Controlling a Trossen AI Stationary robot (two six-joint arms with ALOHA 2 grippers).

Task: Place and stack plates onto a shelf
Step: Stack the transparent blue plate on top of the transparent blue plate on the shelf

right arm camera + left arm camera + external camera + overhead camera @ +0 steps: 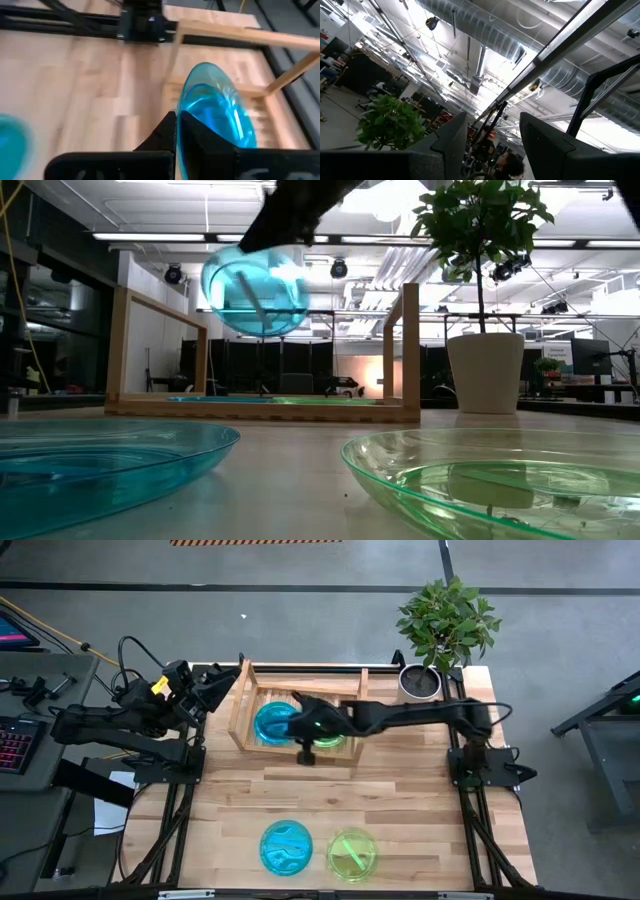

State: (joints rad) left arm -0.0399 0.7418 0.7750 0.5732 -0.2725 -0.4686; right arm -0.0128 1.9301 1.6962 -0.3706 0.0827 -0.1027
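Note:
My right gripper [300,726] [285,225] reaches from the table's right over the wooden shelf [240,730] [405,350] and is shut on a cyan-blue plate [255,290] [215,107]. That plate hangs above the shelf's slatted base. Cyan [205,398] and green [328,738] [320,398] plates lie flat on that base. One blue plate [286,846] [100,455] and one green plate [352,853] [500,480] rest flat near the table's near edge. My left gripper [215,688] [492,135] waits open beside the shelf's left rail, pointing upward. My right gripper pinches the blue plate's rim [184,125] between its two fingers, one finger on each face. The fingers [167,127] come slanting down from the table's right. The plate is lifted clear above the shelf base, tilted steeply, nearly on edge.
A potted plant [440,630] [485,330] stands at the table's far right corner, just beyond the shelf's right rail. Bare tabletop [330,790] lies between the shelf and the two near plates. A keyboard and desk [15,730] sit off the table's left.

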